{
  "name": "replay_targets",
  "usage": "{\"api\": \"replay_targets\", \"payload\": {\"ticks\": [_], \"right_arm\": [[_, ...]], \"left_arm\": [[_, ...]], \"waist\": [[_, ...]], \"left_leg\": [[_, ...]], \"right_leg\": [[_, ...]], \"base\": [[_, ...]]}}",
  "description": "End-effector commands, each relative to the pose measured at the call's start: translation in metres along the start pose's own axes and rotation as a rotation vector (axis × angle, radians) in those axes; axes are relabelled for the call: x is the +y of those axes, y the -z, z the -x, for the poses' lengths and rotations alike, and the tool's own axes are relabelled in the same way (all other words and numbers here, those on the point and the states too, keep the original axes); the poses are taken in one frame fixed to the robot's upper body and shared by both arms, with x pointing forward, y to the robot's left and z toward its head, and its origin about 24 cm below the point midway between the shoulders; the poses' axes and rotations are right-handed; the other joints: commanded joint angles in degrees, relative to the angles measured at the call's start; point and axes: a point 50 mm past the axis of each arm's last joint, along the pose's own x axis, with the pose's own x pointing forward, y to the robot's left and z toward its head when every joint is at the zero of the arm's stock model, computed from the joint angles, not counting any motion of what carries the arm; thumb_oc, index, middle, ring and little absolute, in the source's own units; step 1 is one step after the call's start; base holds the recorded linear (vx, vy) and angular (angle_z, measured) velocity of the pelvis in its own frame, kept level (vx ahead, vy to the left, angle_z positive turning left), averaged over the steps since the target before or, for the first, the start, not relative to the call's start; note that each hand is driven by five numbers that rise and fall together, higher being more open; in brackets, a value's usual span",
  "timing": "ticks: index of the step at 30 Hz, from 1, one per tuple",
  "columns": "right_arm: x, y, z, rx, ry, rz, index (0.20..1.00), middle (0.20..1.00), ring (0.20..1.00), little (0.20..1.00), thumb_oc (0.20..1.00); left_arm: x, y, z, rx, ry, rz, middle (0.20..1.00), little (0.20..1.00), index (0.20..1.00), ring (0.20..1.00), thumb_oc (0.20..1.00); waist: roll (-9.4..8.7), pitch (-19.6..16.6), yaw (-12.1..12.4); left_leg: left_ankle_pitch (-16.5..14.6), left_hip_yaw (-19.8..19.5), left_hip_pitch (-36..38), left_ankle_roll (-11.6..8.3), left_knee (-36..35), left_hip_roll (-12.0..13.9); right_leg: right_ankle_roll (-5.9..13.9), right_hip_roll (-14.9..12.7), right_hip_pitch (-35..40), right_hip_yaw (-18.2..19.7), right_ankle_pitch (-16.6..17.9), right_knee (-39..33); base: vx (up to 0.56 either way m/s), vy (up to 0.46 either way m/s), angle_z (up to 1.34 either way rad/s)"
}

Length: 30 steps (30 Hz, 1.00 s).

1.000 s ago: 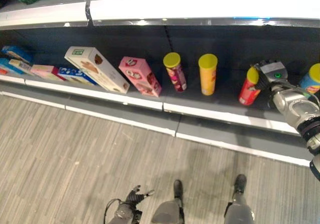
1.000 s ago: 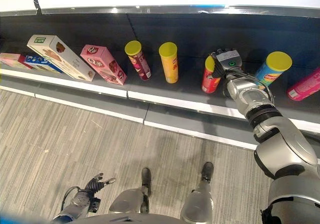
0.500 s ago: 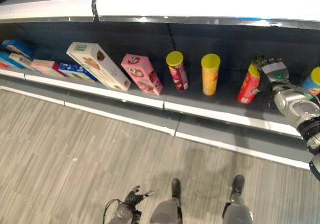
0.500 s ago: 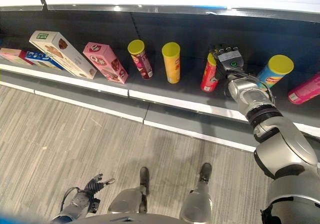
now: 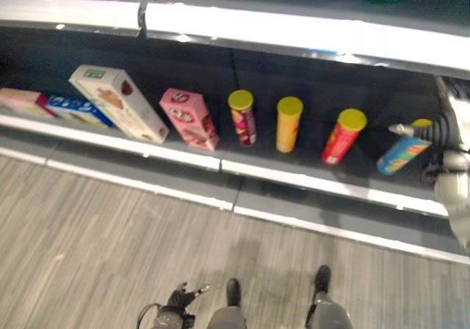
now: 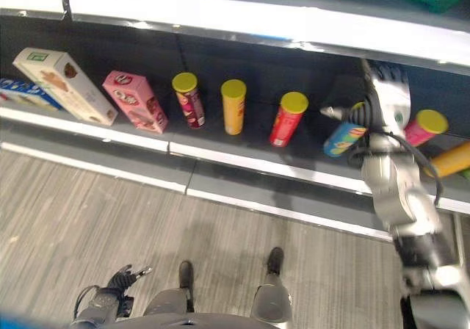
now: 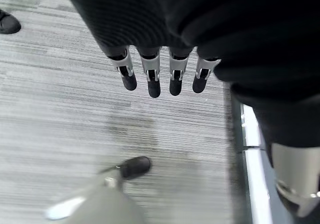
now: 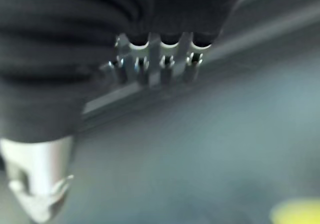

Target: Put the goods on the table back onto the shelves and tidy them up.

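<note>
right hand: fingers straight, empty, right of frame above blue can
left hand: fingers relaxed, empty, lower left
red can: upright, mid-shelf

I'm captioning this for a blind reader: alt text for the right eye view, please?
The robot's right hand, fingers open, is raised beside an upright blue can on a dark shelf; a red can, yellow can and pink box stand further left.

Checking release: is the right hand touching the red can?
Apart. The right eye view shows dark shelf between the red can and the right hand.
</note>
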Motion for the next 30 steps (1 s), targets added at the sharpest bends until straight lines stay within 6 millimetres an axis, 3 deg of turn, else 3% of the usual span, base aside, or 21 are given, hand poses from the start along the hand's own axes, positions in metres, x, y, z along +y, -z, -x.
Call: {"api": "replay_targets", "payload": {"ticks": [1, 2, 5, 9, 12, 13, 14, 17, 18, 19, 21, 23, 25, 26, 27, 28, 30], "right_arm": [[0.003, -0.011, -0.002, -0.053, -0.134, -0.266, 1.0, 1.0, 1.0, 1.0, 1.0], [0.023, 0.005, 0.021, 0.057, -0.215, -0.396, 1.0, 1.0, 1.0, 1.0, 1.0], [0.037, 0.014, 0.04, 0.142, -0.248, -0.5, 1.0, 1.0, 1.0, 1.0, 1.0], [0.044, 0.014, 0.044, 0.16, -0.241, -0.549, 1.0, 1.0, 1.0, 1.0, 1.0], [0.047, 0.022, 0.051, 0.198, -0.264, -0.513, 1.0, 1.0, 1.0, 1.0, 1.0], [0.046, 0.03, 0.055, 0.234, -0.267, -0.473, 1.0, 1.0, 1.0, 1.0, 1.0], [0.046, 0.032, 0.055, 0.242, -0.273, -0.456, 1.0, 1.0, 1.0, 1.0, 1.0], [0.041, 0.04, 0.057, 0.271, -0.267, -0.42, 1.0, 1.0, 1.0, 1.0, 1.0], [0.041, 0.04, 0.057, 0.273, -0.267, -0.42, 1.0, 1.0, 1.0, 1.0, 1.0], [0.036, 0.042, 0.056, 0.274, -0.252, -0.409, 1.0, 1.0, 1.0, 1.0, 1.0], [0.031, 0.044, 0.055, 0.274, -0.243, -0.389, 1.0, 1.0, 1.0, 1.0, 1.0], [0.005, 0.038, 0.04, 0.204, -0.183, -0.342, 1.0, 1.0, 1.0, 1.0, 1.0], [-0.015, 0.028, 0.03, 0.125, -0.139, -0.309, 1.0, 1.0, 1.0, 1.0, 1.0], [-0.016, 0.028, 0.03, 0.125, -0.139, -0.308, 1.0, 1.0, 1.0, 1.0, 1.0], [-0.028, 0.022, 0.026, 0.085, -0.094, -0.323, 1.0, 1.0, 1.0, 1.0, 1.0], [-0.052, 0.013, 0.019, 0.015, -0.002, -0.311, 1.0, 1.0, 1.0, 1.0, 1.0], [-0.067, 0.009, 0.018, -0.014, 0.056, -0.304, 1.0, 1.0, 1.0, 1.0, 1.0]], "left_arm": [[0.013, 0.008, -0.001, 0.046, -0.012, -0.065, 1.0, 1.0, 1.0, 1.0, 1.0], [0.015, 0.008, -0.001, 0.044, -0.005, -0.058, 1.0, 1.0, 1.0, 1.0, 1.0], [0.016, 0.006, -0.001, 0.026, -0.006, -0.042, 1.0, 1.0, 1.0, 1.0, 1.0], [0.02, -0.004, -0.003, -0.006, -0.013, -0.06, 1.0, 1.0, 1.0, 1.0, 1.0], [0.03, -0.009, -0.004, -0.018, -0.036, -0.068, 1.0, 1.0, 1.0, 1.0, 1.0], [0.033, -0.008, -0.004, -0.017, -0.043, -0.067, 1.0, 1.0, 1.0, 1.0, 1.0], [0.033, -0.009, -0.004, -0.019, -0.046, -0.067, 1.0, 1.0, 1.0, 1.0, 1.0], [0.033, -0.01, -0.004, -0.03, -0.042, -0.071, 1.0, 1.0, 1.0, 1.0, 1.0], [0.033, -0.01, -0.003, -0.03, -0.042, -0.072, 1.0, 1.0, 1.0, 1.0, 1.0], [0.034, -0.013, -0.003, -0.048, -0.045, -0.056, 1.0, 1.0, 1.0, 1.0, 1.0], [0.036, -0.013, -0.003, -0.052, -0.05, -0.046, 1.0, 1.0, 1.0, 1.0, 1.0], [0.042, -0.006, -0.001, -0.049, -0.075, -0.001, 1.0, 1.0, 1.0, 1.0, 1.0], [0.044, -0.003, 0.0, -0.046, -0.083, 0.027, 1.0, 1.0, 1.0, 1.0, 1.0], [0.043, -0.003, 0.0, -0.046, -0.082, 0.028, 1.0, 1.0, 1.0, 1.0, 1.0], [0.044, 0.0, 0.0, -0.034, -0.094, 0.056, 1.0, 1.0, 1.0, 1.0, 1.0], [0.043, 0.002, 0.001, -0.033, -0.102, 0.115, 1.0, 1.0, 1.0, 1.0, 1.0], [0.04, 0.004, 0.001, -0.021, -0.097, 0.13, 1.0, 1.0, 1.0, 1.0, 1.0]], "waist": [[1.08, -1.17, -0.18], [0.55, -1.2, -1.9], [-0.22, -0.93, -4.12], [-0.7, 0.36, -5.04], [-0.31, 1.02, -5.13], [0.22, 0.28, -4.99], [0.19, -0.25, -4.85], [-0.69, -2.74, -3.99], [-0.68, -2.78, -3.87], [-1.38, -4.01, -3.19], [-1.65, -4.46, -2.74], [-2.78, -5.39, -1.85], [-2.51, -5.36, -1.05], [-2.25, -5.25, -1.02], [-1.77, -5.16, -1.41], [-0.66, -5.04, -2.23], [0.26, -4.5, -2.67]], "left_leg": [[-2.61, 0.25, -0.2, 1.82, 0.43, 0.27], [-3.29, 1.38, 0.95, 2.29, 0.43, -0.68], [-3.92, 3.24, 1.7, 3.16, 0.43, -1.89], [-3.8, 6.22, 1.82, 3.65, 0.43, -1.7], [-3.35, 9.38, 2.62, 3.7, 0.43, 0.32], [-3.69, 11.11, 3.1, 3.51, 0.43, 1.85], [-3.42, 12.39, 3.06, 3.32, 0.5, 2.6], [-1.7, 15.48, 2.21, 1.8, 1.16, 5.43], [-1.68, 15.57, 2.23, 1.78, 1.14, 5.45], [-0.77, 17.12, 1.59, 0.44, 2.31, 7.72], [-0.14, 18.4, 1.5, -0.76, 3.08, 9.56], [2.31, 21.77, 1.66, -3.87, 5.72, 14.38], [4.0, 22.58, 2.41, -5.68, 6.62, 18.29], [4.07, 22.55, 2.52, -5.87, 6.67, 18.59], [7.48, 23.08, 2.93, -7.14, 7.08, 21.66], [14.22, 23.37, 3.3, -7.52, 8.58, 25.48], [19.03, 23.34, 3.31, -7.52, 11.22, 27.82]], "right_leg": [[4.2, -3.84, 0.78, 2.44, -6.78, 8.29], [4.87, -4.13, 0.28, 4.08, -4.88, 8.84], [5.46, -4.3, -1.86, 7.07, -1.22, 9.06], [5.5, -3.69, -5.13, 6.69, 0.47, 10.39], [4.49, -4.05, -4.07, 3.21, -3.1, 13.24], [4.0, -5.8, -2.36, 2.05, -5.27, 15.87], [3.78, -7.21, -1.47, 1.7, -5.15, 16.83], [4.82, -12.03, 1.5, 0.76, 0.25, 16.29], [4.82, -11.97, 1.53, 0.81, 0.41, 16.1], [5.62, -14.0, 3.05, -1.25, 4.47, 13.72], [5.62, -14.29, 3.95, -3.11, 5.89, 11.6], [5.62, -11.75, 5.78, -6.12, 2.68, 7.48], [5.62, -8.87, 6.61, -7.83, -4.64, 5.76], [5.62, -8.61, 6.74, -7.87, -4.83, 5.84], [5.07, -6.15, 6.54, -7.35, -7.15, 6.44], [2.9, -1.58, 7.17, -6.74, -10.96, 6.31], [0.07, 2.95, 9.48, -6.78, -13.25, 4.69]], "base": [[-0.01, 0.201, -0.42], [-0.01, 0.19, -0.29], [-0.05, 0.198, -0.58], [-0.12, 0.087, -0.78], [-0.11, -0.005, -1.01], [-0.1, -0.078, -1.18], [-0.11, -0.158, -1.24], [-0.06, -0.268, -0.71], [-0.07, -0.414, -0.92], [-0.08, -0.479, -0.8], [-0.08, -0.484, -0.8], [-0.13, -0.569, -1.09], [-0.07, -0.429, -1.1], [-0.02, -0.411, -1.16], [0.01, -0.548, -1.08], [0.02, -0.668, -0.86], [0.04, -0.534, -0.6]]}}
